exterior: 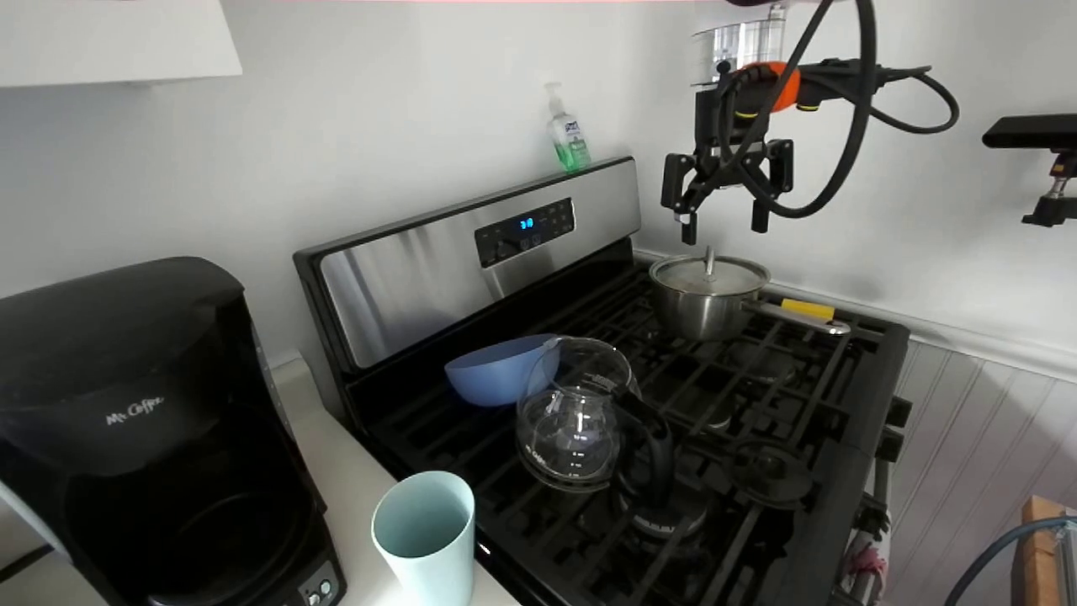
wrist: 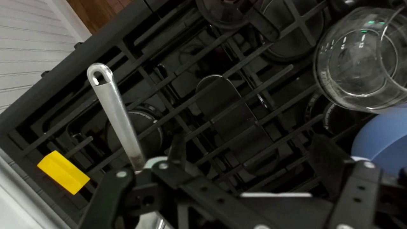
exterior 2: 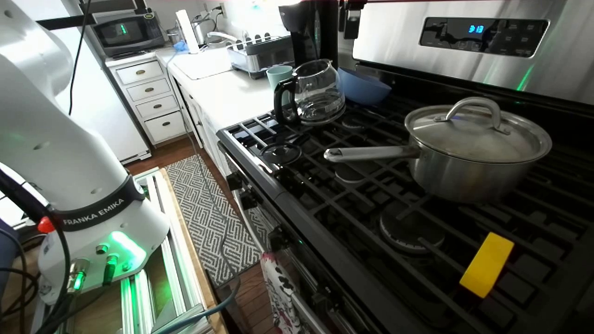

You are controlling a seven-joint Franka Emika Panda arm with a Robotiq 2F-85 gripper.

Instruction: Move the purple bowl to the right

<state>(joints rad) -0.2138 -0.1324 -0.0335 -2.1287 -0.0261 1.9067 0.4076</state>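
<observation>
The purple bowl [exterior: 486, 377] sits on the stove grates near the back panel, beside the glass carafe [exterior: 565, 438], which covers part of it in an exterior view. In an exterior view the bowl [exterior 2: 364, 89] is just behind the carafe [exterior 2: 320, 95]. In the wrist view the bowl [wrist: 384, 140] shows at the right edge, partly cut off and partly behind the right finger. My gripper [exterior: 724, 224] is in the air above the steel pot, away from the bowl. In the wrist view the gripper [wrist: 251, 149] has its fingers wide apart with nothing between them.
The lidded steel pot [exterior: 702, 310] stands on the grates, its handle [wrist: 117, 114] sticking out toward the stove front. A yellow block [exterior 2: 487, 264] lies near the pot. A pale blue cup [exterior: 431, 539] and black coffee maker [exterior: 126, 362] stand on the counter. A sanitizer bottle [exterior: 570, 139] stands on the back panel.
</observation>
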